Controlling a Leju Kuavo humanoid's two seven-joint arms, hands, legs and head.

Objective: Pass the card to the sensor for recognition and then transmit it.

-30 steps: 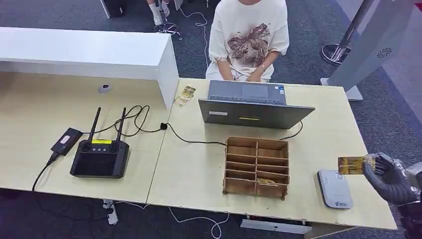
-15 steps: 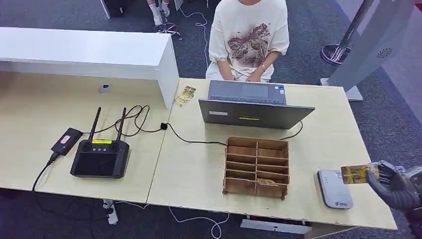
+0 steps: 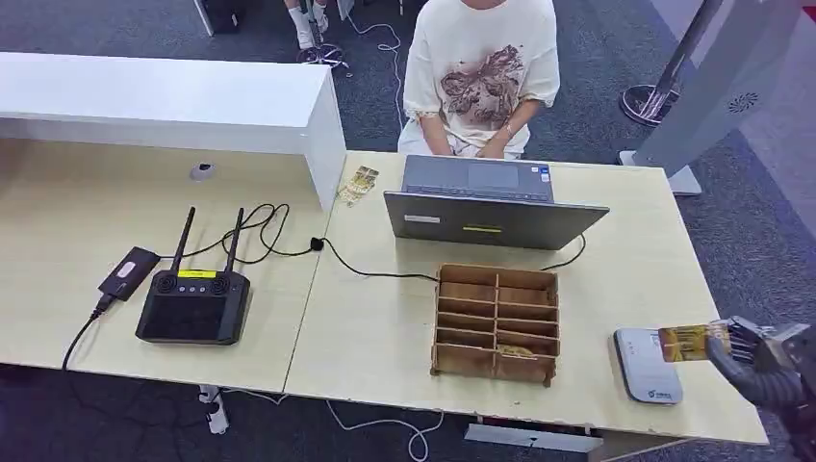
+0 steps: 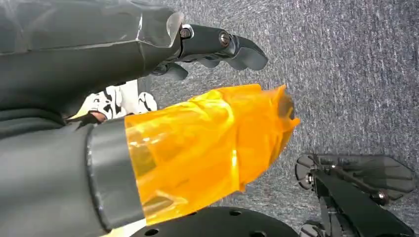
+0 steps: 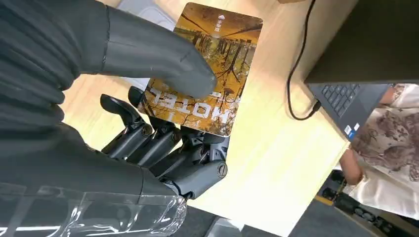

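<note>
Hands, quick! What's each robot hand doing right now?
Left hand: holds nothing; open.
Right hand: holding the hotel card by the white card reader.

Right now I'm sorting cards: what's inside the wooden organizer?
One yellowish card lies in a lower right slot of the wooden organizer; other slots look empty, though dividers hide their near corners.

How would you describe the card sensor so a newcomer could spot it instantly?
On the light wooden table, look right of the wooden compartment box, near the front edge. The sensor is the flat white rounded pad lying there, beside the right hand holding a card.
</note>
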